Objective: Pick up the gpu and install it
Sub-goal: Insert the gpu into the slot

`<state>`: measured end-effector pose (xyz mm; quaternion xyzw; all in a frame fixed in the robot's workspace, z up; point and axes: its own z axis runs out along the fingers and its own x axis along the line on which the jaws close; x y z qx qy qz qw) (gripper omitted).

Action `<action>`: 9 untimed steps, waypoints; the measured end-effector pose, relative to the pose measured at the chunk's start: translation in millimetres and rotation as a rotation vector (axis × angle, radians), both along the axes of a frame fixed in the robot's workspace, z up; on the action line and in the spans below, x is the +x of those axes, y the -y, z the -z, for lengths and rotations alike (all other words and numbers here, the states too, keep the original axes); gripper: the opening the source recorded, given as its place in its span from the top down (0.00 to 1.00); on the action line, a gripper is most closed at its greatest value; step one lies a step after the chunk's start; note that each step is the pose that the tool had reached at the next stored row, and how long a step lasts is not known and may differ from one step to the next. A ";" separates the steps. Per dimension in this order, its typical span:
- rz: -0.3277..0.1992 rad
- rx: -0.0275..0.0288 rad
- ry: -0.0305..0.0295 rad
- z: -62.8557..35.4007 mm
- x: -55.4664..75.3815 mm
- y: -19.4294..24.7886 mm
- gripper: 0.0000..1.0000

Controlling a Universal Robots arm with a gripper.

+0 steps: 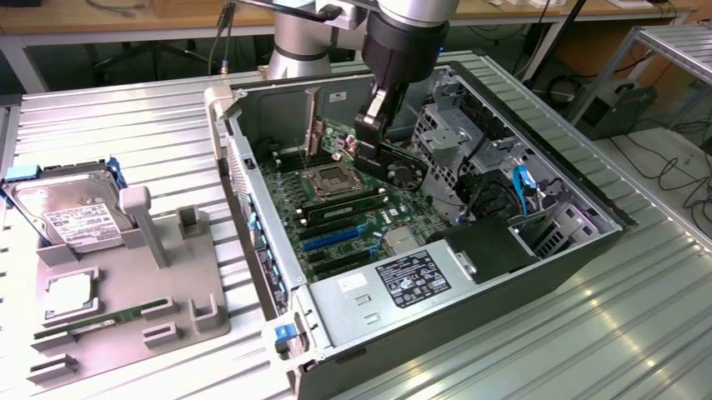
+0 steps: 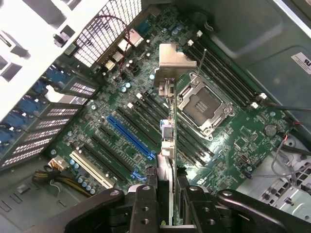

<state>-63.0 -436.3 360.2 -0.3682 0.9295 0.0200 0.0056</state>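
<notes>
Install step in hand: the claw [image 1: 374, 133] is clamped on the gpu [image 1: 401, 169], which hangs edge-down below it over the motherboard [image 2: 228, 131]. Seating it likely calls for lining its edge up with the blue slot [image 2: 130, 137].

The arm [image 1: 414, 12] is a smooth silver-grey tube ending in a glossy black cylindrical wrist housing [image 1: 403, 48], with a second grey column [image 1: 298, 46] of the same make behind it. A dark cable meets a small white plug [image 1: 330, 11] beside the silver tube. The jaws are matte black (links included): flat, rounded link bars [image 2: 97, 213] and fingers [image 2: 145, 206] dotted with small round holes.
</notes>
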 end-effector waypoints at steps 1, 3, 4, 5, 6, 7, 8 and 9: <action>-0.006 0.0000 0.0000 0.0 0.0 0.0 0.74; -0.023 -0.0001 0.0000 -0.1 0.1 0.0 0.74; -0.029 -0.0002 0.0000 -0.1 0.1 0.0 0.74; -0.036 -0.0002 0.0000 -0.1 0.1 0.0 0.74; -0.045 -0.0001 0.0000 0.0 0.1 0.0 0.74; -0.053 -0.0001 0.0000 0.0 0.1 0.0 0.74; -0.061 0.0000 0.0000 0.0 0.1 0.0 0.74; -0.068 -0.0001 0.0000 0.0 0.1 0.0 0.74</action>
